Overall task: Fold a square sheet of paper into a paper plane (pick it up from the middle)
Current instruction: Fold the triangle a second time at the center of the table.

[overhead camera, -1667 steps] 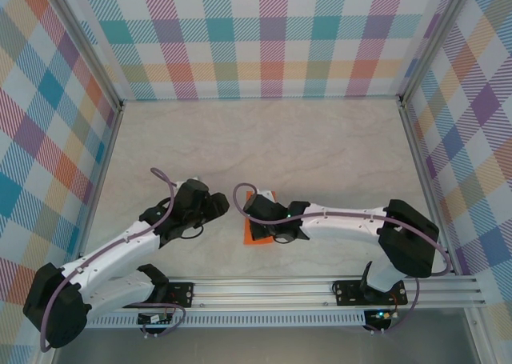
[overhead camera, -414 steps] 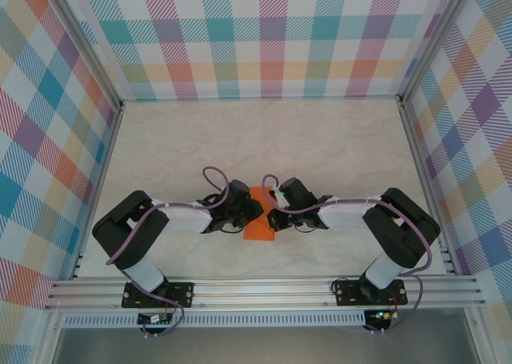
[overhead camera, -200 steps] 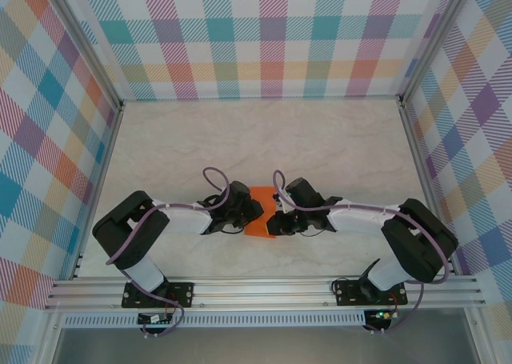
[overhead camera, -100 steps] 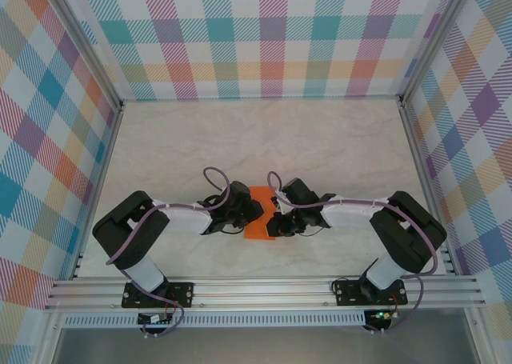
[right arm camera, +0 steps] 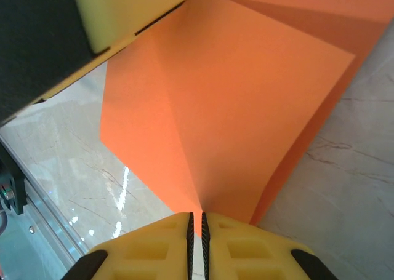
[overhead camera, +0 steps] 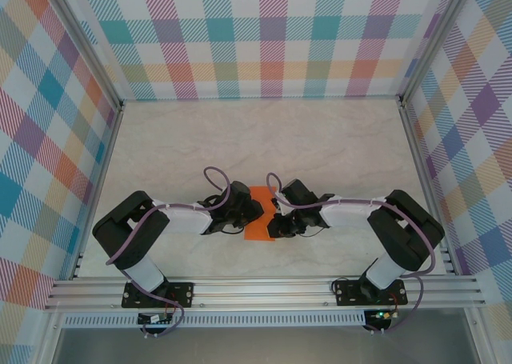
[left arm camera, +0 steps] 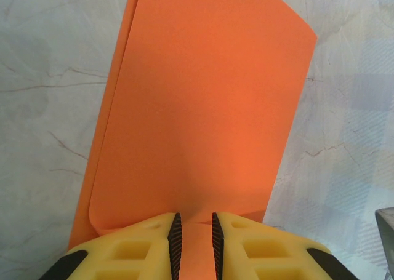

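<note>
Down near the middle of the pale marbled table (overhead camera: 320, 140), a little toward the arms' side, the square sheet of paper (overhead camera: 258, 214) lies folded into a narrower orange shape, and both arms have reached in to meet over it from either side. The left gripper (left arm camera: 194, 231) has its yellow fingers drawn close, with a slim gap between the black pads, and the near edge of the sheet runs into that gap, but it is pressing on the paper, not pinching it. From that wrist you can see two layers: a lower one flat on the table and an upper one with a rounded corner at the lower left, curling slightly off it. The right gripper (right arm camera: 197, 221) is narrower yet, its pads almost touching, and the orange edge goes in between them where a crease comes to a point. That crease climbs away from the fingertips, with the paper on either side of it tilted. The left gripper's yellow finger shows at the upper left of that view, touching the sheet.
</note>
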